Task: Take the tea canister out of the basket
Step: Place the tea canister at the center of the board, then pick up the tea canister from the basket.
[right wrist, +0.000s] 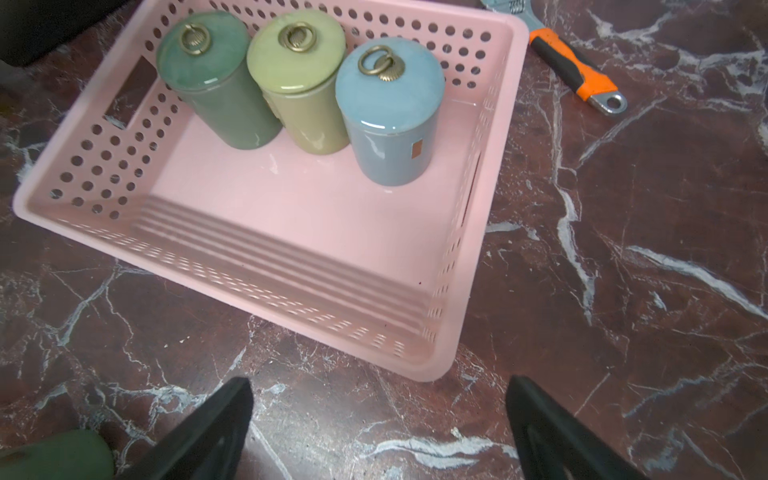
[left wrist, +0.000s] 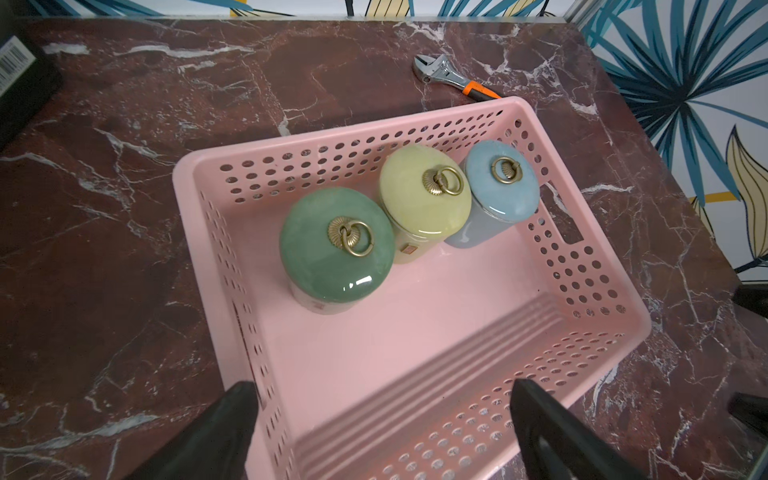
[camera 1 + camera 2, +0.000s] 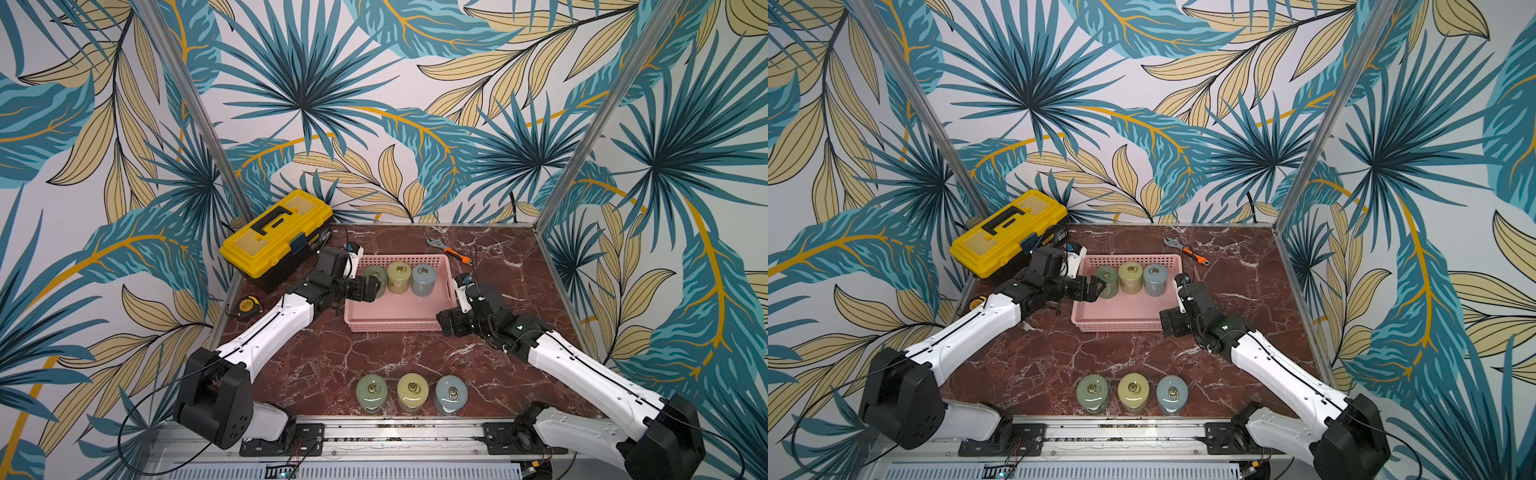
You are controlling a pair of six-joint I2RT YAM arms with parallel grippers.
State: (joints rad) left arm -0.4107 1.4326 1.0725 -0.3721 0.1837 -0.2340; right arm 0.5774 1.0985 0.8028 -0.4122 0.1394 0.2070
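The pink basket (image 3: 395, 328) (image 2: 374, 353) (image 1: 311, 216) sits mid-table. Three upright tea canisters with ring lids stand in a row along its far wall: green (image 3: 376, 276) (image 2: 336, 249), yellow (image 3: 399, 275) (image 2: 424, 195) and blue (image 3: 424, 279) (image 1: 390, 108). My left gripper (image 3: 370, 291) (image 2: 382, 390) hangs open over the basket's left side, just short of the green canister and holding nothing. My right gripper (image 3: 446, 322) (image 1: 380, 386) is open and empty above the table, just outside the basket's front right corner.
Three more canisters, green (image 3: 372, 392), yellow (image 3: 412, 392) and blue (image 3: 451, 395), stand in a row near the front edge. A yellow-and-black toolbox (image 3: 276, 237) sits back left, with a tape measure (image 3: 248, 306) beside it. A wrench (image 3: 451, 249) lies behind the basket.
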